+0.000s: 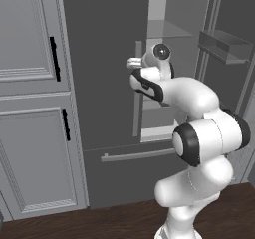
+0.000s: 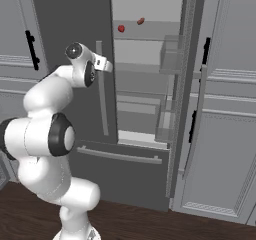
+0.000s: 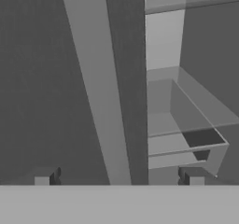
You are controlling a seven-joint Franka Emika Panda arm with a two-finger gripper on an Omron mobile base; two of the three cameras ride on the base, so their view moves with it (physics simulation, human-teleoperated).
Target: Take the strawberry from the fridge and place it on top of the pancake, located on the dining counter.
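— Where is the strawberry (image 2: 121, 28) sitting relative to the pincer (image 2: 104, 64)?

— In the right base view it is lying on an upper shelf inside the fridge (image 2: 75, 24), above the pincer and off to its right, deeper in, past the edge of the closed left door. A second small red thing (image 2: 141, 21) is resting just beside it on the same shelf (which of the two is the berry is hard to tell at this size).

— And the pincer itself?

— It is standing wide and gripping nothing; in the hand view its fingertips (image 3: 46, 177) are showing well apart, with the left door's long handle (image 3: 95, 87) running up between them.

— So what is the coming move turning on?

— Probably on dropping slightly and closing on the left door's handle, since the pincer is pointing at the door face and not into the opening. The right door (image 2: 192, 74) is hanging open, so the way in looks free.
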